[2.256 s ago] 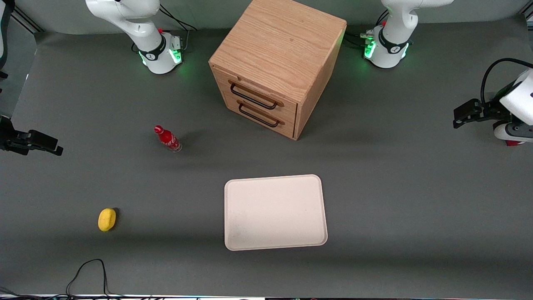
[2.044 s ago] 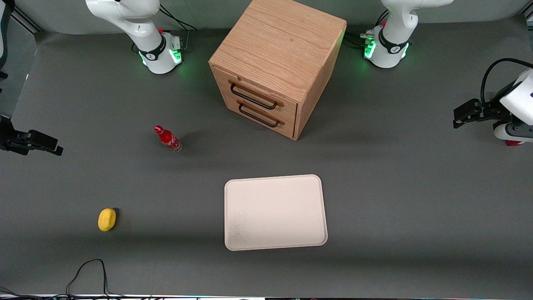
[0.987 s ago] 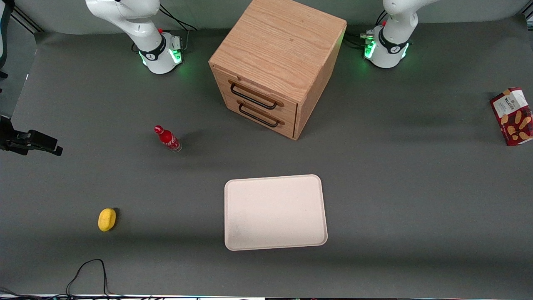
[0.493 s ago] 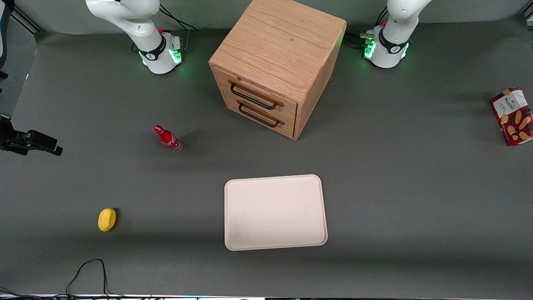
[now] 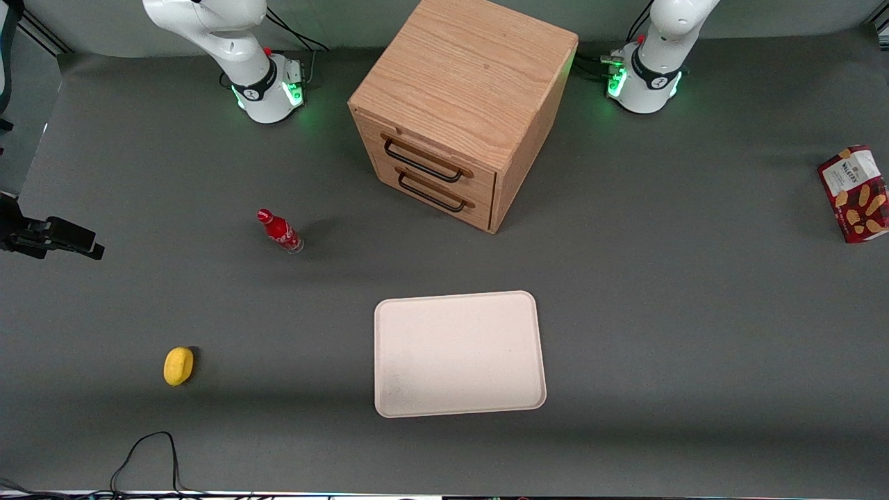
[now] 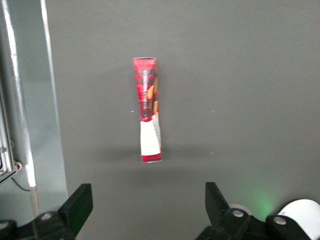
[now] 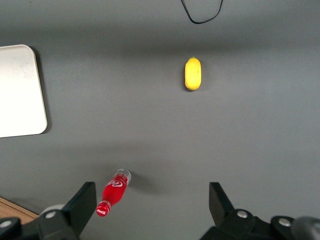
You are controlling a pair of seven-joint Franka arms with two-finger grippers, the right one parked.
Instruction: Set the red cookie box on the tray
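Observation:
The red cookie box (image 5: pixel 856 193) stands at the working arm's end of the table, close to the table's edge, its face with a white label and tan cookie pictures showing. From the left wrist view the red cookie box (image 6: pixel 148 110) appears narrow and edge-on on the grey mat. My left gripper (image 6: pixel 148 207) hovers high above it, open, with nothing between its fingers (image 6: pixel 80 204). The front view does not show the gripper. The cream-white tray (image 5: pixel 458 354) lies flat mid-table, nearer the front camera than the box, with nothing on it.
A wooden two-drawer cabinet (image 5: pixel 462 111) stands mid-table, farther from the camera than the tray. A small red bottle (image 5: pixel 280 231) and a yellow fruit (image 5: pixel 178 365) lie toward the parked arm's end. A metal rail (image 6: pixel 20 100) runs along the table edge beside the box.
The left arm, which hung over the box two seconds ago, has lifted out of the front view and uncovered the box. The box has not moved.

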